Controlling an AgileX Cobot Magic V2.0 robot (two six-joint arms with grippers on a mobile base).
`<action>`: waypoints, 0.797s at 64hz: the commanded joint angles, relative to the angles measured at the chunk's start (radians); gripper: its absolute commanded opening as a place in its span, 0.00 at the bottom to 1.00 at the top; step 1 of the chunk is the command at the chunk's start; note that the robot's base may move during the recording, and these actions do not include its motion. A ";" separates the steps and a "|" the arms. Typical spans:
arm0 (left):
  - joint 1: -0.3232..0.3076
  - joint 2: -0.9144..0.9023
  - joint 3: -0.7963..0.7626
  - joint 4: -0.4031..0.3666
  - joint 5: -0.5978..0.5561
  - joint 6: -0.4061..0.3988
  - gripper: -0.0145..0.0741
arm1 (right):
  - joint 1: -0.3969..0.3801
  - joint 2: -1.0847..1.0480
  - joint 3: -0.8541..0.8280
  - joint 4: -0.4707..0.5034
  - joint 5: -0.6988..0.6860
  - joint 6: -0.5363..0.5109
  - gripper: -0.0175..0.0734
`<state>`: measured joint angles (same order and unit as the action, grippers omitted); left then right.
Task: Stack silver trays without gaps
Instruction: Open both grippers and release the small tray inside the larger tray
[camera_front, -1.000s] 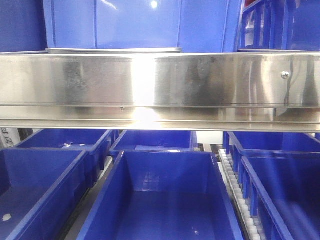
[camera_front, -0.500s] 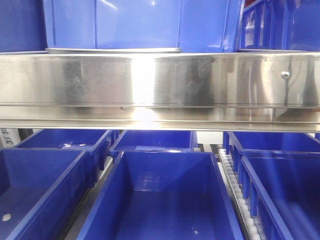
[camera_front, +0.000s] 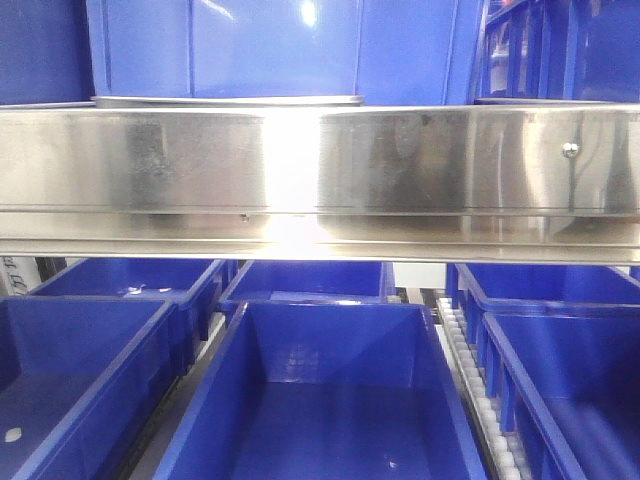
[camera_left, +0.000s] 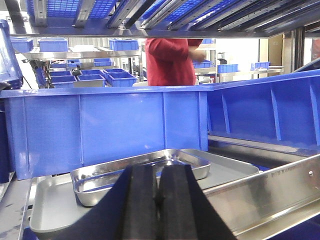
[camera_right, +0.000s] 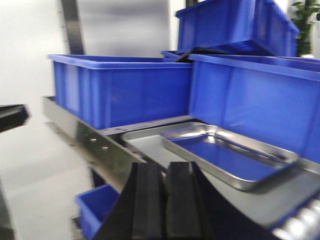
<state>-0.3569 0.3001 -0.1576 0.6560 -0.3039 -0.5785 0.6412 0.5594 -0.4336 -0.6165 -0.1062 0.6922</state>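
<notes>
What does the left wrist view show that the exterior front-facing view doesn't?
Left wrist only: the shut left gripper, a small shiny steel tray lying askew inside a larger matte silver tray, and a person in red. Front only: open blue plastic bins beneath the shelf. Shared: the long flat steel shelf rail and a blue bin on the shelf.

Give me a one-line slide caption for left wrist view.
Shut left gripper faces small silver tray resting inside larger tray.

Shiny silver trays (camera_left: 145, 172) mirror the blue of the plain blue plastic bins (camera_left: 107, 127) behind them. The steel shelf rail (camera_front: 320, 180) is bright silver with a white glare band. Both grippers' fingers (camera_left: 140, 205) are matte black.
</notes>
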 joint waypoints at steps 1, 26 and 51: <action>-0.004 -0.005 -0.002 0.004 -0.025 0.000 0.15 | 0.001 -0.013 0.003 0.323 0.077 -0.372 0.11; -0.004 -0.005 -0.002 0.004 -0.025 0.000 0.15 | -0.001 -0.024 0.048 0.676 0.096 -0.815 0.11; -0.004 -0.005 -0.002 0.004 -0.025 0.000 0.15 | -0.060 -0.154 0.055 0.676 0.178 -0.815 0.11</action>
<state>-0.3569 0.3001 -0.1576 0.6560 -0.3057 -0.5785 0.6123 0.4798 -0.3844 0.0571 0.0407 -0.1140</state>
